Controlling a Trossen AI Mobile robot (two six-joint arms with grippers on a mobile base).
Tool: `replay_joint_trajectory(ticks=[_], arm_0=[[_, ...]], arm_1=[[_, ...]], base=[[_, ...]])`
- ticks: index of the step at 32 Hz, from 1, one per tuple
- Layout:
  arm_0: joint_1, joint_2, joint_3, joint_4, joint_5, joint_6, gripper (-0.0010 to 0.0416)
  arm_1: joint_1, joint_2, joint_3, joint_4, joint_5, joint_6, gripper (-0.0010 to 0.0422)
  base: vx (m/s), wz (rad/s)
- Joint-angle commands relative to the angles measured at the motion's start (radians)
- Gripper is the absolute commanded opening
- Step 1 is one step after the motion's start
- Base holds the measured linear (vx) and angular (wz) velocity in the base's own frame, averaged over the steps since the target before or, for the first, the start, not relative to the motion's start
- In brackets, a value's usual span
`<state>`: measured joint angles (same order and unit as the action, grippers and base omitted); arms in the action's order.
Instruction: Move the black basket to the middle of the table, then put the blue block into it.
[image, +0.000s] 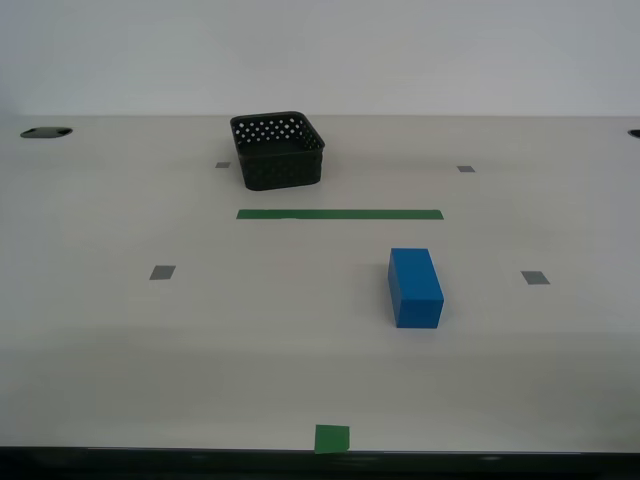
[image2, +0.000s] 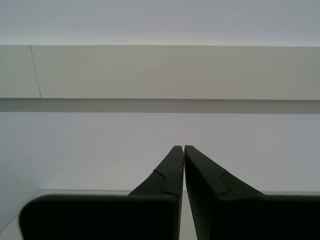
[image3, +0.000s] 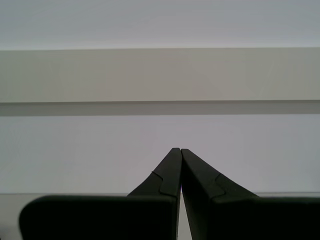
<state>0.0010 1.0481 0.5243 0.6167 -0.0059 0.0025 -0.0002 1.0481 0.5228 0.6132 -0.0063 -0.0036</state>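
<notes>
Black basket (image: 278, 151) sits far back on the bench (image: 90, 330), beyond the green tape strip (image: 340, 214); blue block (image: 415, 287) lies nearer, apart from it. My first hand (image3: 180, 150) and second hand (image2: 184, 147) are both clenched on nothing, off the bench. Risk: pinching one thin rim wall may tip or skid the light basket off centre, and the block could catch the rim.

The exterior view looks from the near edge across the tabletop (image: 90, 330) toward a pale wall, slightly downward. Each wrist view looks along its own closed tool — my first (image3: 180, 150), my second (image2: 183, 147) — at that pale wall alone, sharing no objects.
</notes>
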Motion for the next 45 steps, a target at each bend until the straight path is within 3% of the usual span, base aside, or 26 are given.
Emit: replay_joint_trajectory(ticks=[1,45], arm_0=[[0.0,0.0,0.001,0.003,0.0,0.0,0.0],[0.0,0.0,0.001,0.003,0.0,0.0,0.0001]], arm_1=[[0.0,0.0,0.001,0.002,-0.001,0.002,0.0],[0.0,0.0,0.016,0.005,-0.008,0.002,0.0]], base=[[0.0,0.0],[0.0,0.0]])
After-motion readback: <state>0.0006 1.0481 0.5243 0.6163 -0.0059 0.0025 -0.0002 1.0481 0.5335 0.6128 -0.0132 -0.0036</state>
